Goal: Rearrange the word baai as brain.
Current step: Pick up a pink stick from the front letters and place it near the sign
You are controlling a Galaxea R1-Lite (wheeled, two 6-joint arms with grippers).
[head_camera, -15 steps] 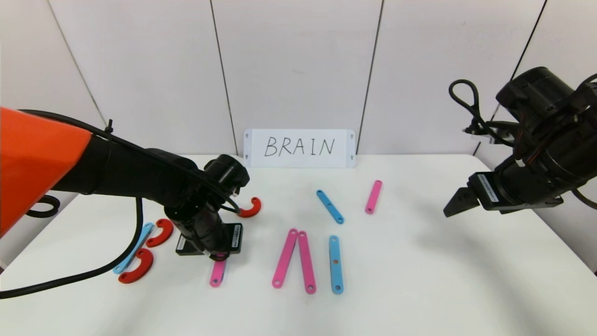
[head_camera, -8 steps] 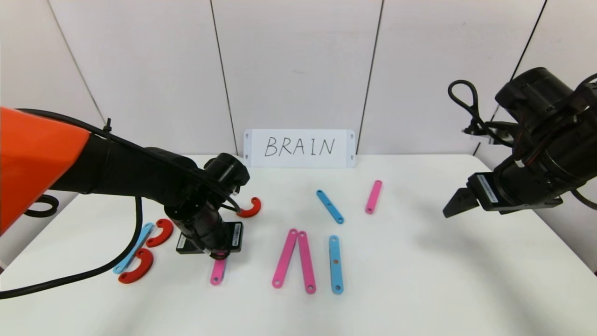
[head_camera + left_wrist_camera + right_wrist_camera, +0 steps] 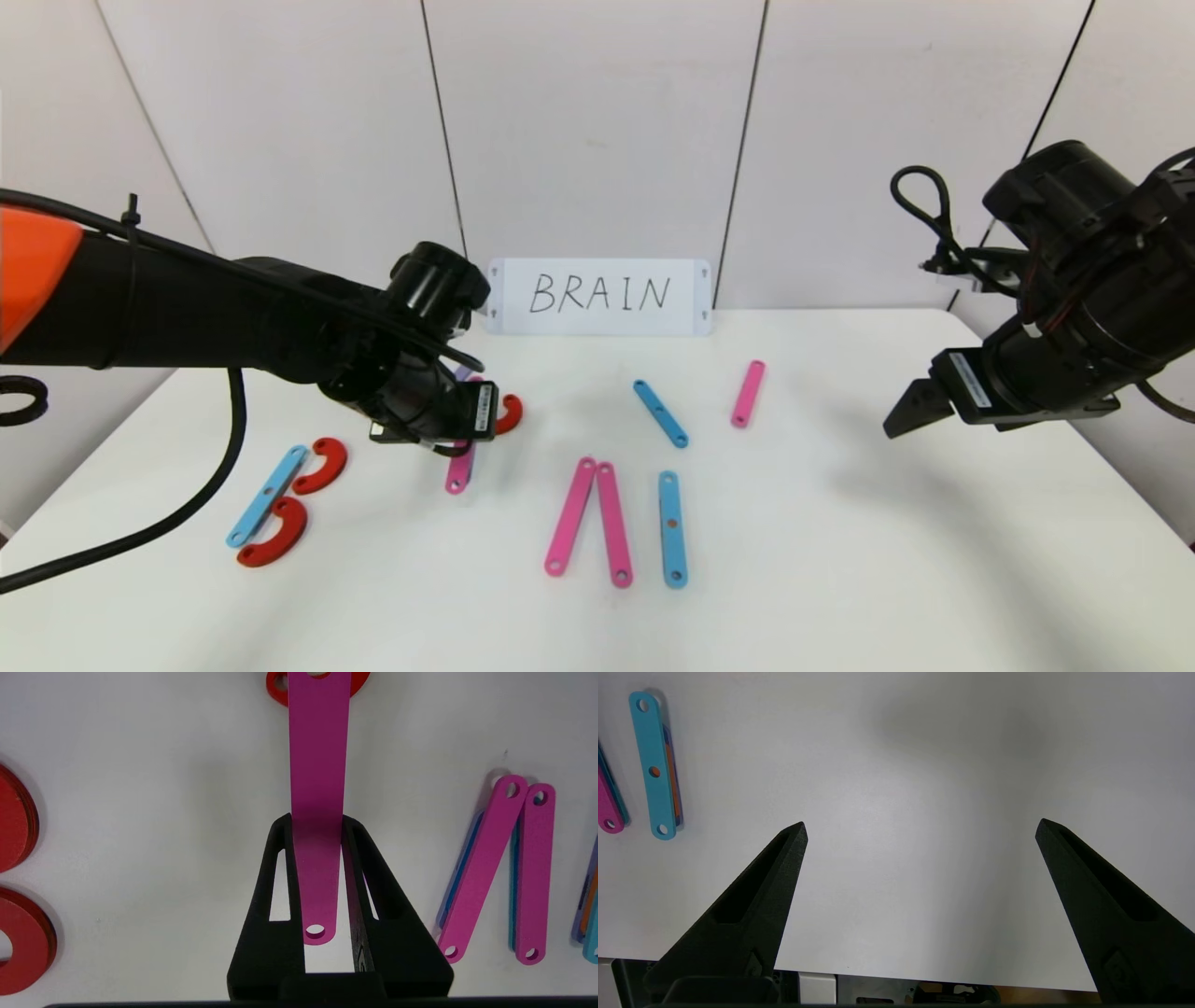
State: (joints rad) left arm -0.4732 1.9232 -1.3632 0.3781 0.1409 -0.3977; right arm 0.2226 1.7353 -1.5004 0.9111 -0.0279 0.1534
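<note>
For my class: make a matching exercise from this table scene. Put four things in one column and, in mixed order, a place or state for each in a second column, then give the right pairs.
Things
1. left gripper
2. right gripper
3. white card
4. red half-ring nearest the front edge

Places or states
A. propped at the back of the table, reading BRAIN
B. open over bare tabletop, holding nothing
C. lying beside a light-blue strip on the robot's left
D. shut on a pink strip

Pairs: 1-D, 2-B, 3-A, 4-C
</note>
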